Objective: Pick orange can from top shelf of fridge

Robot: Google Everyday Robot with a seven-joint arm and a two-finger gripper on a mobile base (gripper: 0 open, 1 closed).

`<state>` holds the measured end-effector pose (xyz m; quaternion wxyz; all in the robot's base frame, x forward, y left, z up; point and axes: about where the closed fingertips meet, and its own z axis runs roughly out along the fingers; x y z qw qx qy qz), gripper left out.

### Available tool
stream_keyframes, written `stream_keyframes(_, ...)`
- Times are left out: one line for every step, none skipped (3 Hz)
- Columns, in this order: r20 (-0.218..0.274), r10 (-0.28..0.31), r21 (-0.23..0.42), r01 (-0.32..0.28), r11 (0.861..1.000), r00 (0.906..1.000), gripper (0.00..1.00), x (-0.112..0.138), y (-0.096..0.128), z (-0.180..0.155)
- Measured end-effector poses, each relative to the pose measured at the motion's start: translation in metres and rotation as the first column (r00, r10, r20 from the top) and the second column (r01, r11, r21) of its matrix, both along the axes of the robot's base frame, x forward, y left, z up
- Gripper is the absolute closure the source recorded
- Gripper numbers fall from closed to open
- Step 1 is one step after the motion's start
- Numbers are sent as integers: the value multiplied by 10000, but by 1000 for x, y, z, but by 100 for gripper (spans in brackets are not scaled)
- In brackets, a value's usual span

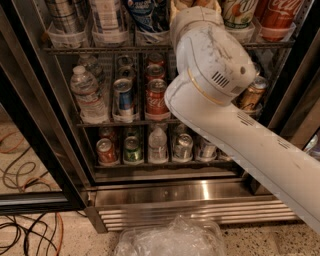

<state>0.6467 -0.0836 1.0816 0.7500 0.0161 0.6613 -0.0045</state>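
A white robot arm (pixel 215 95) reaches into an open fridge (pixel 175 192), its gripper (pixel 196 4) up at the top shelf (pixel 100 49) and largely hidden behind the arm's wrist housing. A tall red Coca-Cola can (pixel 277 15) stands to the right on that shelf. Below, a water bottle (pixel 86 95) and a bronze-gold can (pixel 251 94) sit on wire racks. Cables (pixel 25 230) and crumpled clear plastic (pixel 170 240) lie on the floor.

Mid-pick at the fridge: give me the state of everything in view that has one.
fridge: door open.
top shelf: stocked with upright tall cans in trays.
orange can: mostly hidden behind the arm; only an orange sliver shows at the top edge.
gripper: hidden beyond the arm's wrist, up at the top shelf.
water bottle: upright.
bronze can: upright, right of the arm.
plastic bag: crumpled.
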Motion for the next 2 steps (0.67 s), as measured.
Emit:
stream_keyframes(-147, 23, -38, -24, 10000, 9999, 52, 12, 3, -2)
stream_keyframes(-148, 25, -38, -26, 10000, 9999, 69, 12, 3, -2)
